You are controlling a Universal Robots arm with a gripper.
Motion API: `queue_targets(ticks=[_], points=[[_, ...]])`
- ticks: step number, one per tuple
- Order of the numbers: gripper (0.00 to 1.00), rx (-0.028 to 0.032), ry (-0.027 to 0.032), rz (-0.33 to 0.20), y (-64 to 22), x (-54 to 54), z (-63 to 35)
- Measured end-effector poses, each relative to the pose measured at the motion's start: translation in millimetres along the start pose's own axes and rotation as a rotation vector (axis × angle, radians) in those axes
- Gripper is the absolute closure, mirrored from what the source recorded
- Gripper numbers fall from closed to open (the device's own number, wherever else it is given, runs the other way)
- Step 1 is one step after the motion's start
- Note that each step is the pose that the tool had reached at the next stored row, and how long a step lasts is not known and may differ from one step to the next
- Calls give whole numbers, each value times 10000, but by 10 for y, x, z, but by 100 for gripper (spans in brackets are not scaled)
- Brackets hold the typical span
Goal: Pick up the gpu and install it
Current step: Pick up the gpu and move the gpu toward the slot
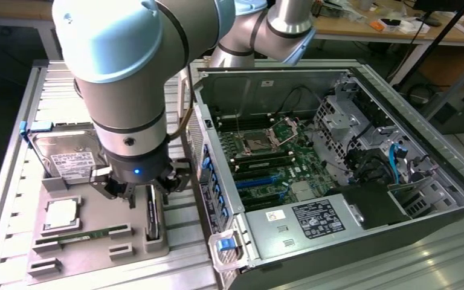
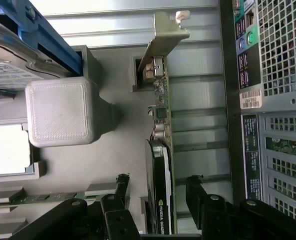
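The gpu [image 1: 153, 216] stands on its long edge in a slot of the grey fixture plate [image 1: 95, 257], beside the computer case. In the wrist view the gpu [image 2: 160, 165] shows its green board edge, black cooler and silver bracket [image 2: 163, 35] at the far end. My gripper [image 1: 147, 188] hangs right over the card. It is open, and its black fingers [image 2: 121, 189] straddle the card's near end, one on each side, with a gap on both sides. The gripper [image 2: 157, 192] holds nothing.
On the fixture plate also sit a silver hard drive [image 1: 67, 156], a CPU [image 1: 61, 214] and a narrow memory stick [image 1: 83, 234]. The open computer case [image 1: 353, 78] lies at the exterior view's right, motherboard [image 1: 268, 157] exposed, its perforated rear panel [image 2: 277, 75] close to the card.
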State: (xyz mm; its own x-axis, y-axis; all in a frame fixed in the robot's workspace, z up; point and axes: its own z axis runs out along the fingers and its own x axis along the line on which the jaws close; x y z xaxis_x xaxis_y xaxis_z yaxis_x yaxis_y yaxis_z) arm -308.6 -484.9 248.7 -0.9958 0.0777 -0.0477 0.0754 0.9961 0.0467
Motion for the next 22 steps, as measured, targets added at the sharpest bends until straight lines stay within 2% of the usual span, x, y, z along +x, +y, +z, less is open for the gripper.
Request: queue_targets(ticks=[6, 13, 14, 15, 16, 17, 18, 20, 22], points=[[43, 0, 1, -7, 70, 2, 63], [43, 1, 1, -8, 70, 2, 63], [45, 1, 1, -8, 70, 2, 63], [51, 1, 1, -8, 70, 2, 63], [51, 1, 1, -8, 70, 2, 63], [63, 1, 1, -8, 70, 2, 63], [63, 1, 2, -8, 70, 2, 63], [73, 1, 2, -8, 70, 2, 63], [73, 1, 1, -8, 70, 2, 63]])
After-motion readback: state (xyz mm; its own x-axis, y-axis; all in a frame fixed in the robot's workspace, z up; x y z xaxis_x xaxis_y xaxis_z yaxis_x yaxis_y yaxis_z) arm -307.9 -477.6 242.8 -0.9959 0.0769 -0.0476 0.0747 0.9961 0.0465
